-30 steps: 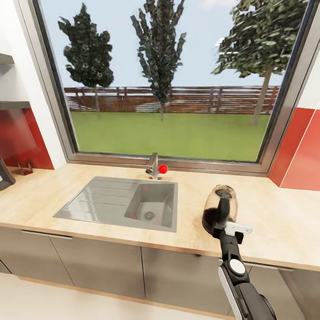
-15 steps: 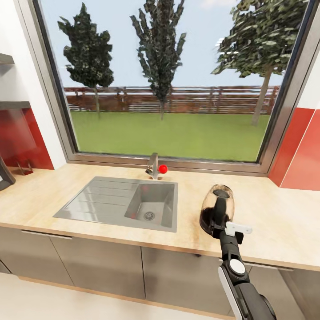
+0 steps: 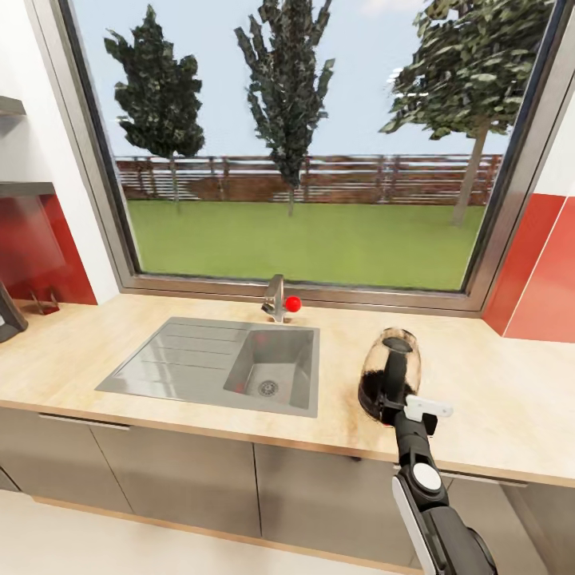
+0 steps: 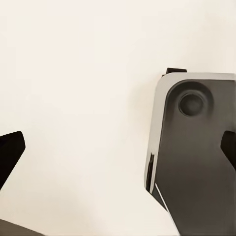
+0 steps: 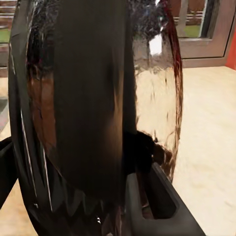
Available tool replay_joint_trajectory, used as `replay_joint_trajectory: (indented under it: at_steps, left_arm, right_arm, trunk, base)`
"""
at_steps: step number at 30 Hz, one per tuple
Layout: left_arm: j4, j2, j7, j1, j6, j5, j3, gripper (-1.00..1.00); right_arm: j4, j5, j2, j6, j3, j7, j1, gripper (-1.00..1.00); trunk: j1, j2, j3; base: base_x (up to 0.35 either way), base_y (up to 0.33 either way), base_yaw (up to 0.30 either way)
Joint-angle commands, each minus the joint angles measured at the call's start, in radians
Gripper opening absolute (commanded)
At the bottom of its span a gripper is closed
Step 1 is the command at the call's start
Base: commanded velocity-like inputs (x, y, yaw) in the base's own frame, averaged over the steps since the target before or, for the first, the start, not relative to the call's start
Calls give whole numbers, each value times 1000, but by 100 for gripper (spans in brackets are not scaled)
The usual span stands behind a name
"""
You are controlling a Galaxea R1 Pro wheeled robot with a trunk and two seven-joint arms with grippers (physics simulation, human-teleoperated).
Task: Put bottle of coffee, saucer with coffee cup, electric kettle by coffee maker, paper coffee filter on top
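Head view: right gripper [image 3: 389, 406] clamped on black handle of glass-bodied electric kettle with black base [image 3: 389, 374]; kettle leans slightly, over light wooden countertop [image 3: 80, 359], right of grey steel sink with drainer [image 3: 216, 363] and red-knobbed tap [image 3: 279, 299]. Large window [image 3: 303, 144] behind counter, trees and fence beyond.

Right wrist view: kettle body [image 5: 98, 98] close up, dark gripper finger [image 5: 152, 201] against it.

Left wrist view: left gripper [image 4: 118, 157] fingers spread apart, holding nothing, over pale floor [image 4: 78, 78] and grey robot base part [image 4: 194, 152].
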Motion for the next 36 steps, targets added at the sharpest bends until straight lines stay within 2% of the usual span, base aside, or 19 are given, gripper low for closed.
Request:
replay_joint_trajectory:
  at_steps: [1, 7, 14, 20, 25, 29, 34, 36]
  left_arm:
    - [2, 0, 4, -1, -4, -11, 6, 100]
    - [5, 7, 4, -1, -4, -11, 6, 100]
    - [6, 17, 4, -1, -5, -11, 7, 100]
    - [6, 20, 4, -1, -5, -11, 7, 100]
    - [6, 19, 4, -1, -4, -11, 7, 100]
    - [6, 19, 4, -1, -4, -11, 7, 100]
    - [5, 17, 5, -1, -5, -10, 8, 100]
    - [4, 17, 5, -1, -6, -9, 9, 100]
  right_arm:
    - [-18, 2, 0, 1, 2, -6, -1, -100]
    - [-141, 1, 1, 9, 13, -4, -1, -100]
    - [-192, 3, 4, 98, 166, -5, -3, -100]
    - [-216, 2, 7, 136, 232, -3, -8, -100]
    - [-224, 1, 9, 168, 314, 72, -14, -100]
    - [-225, 1, 10, 174, 338, 103, -14, -100]
    - [-225, 1, 10, 175, 344, 124, -15, -100]
    - [-226, 1, 10, 174, 346, 158, -15, -100]
  trunk:
    - [1, -2, -2]
    - [1, -2, -2]
    - [1, -2, -2]
    - [1, -2, -2]
    - [1, -2, -2]
    - [1, -2, -2]
    - [1, -2, -2]
    - [1, -2, -2]
  base:
    - [0, 0, 0]
    - [0, 0, 0]
    - [0, 0, 0]
    - [0, 0, 0]
    - [0, 0, 0]
    - [0, 0, 0]
    - [0, 0, 0]
    - [0, 0, 0]
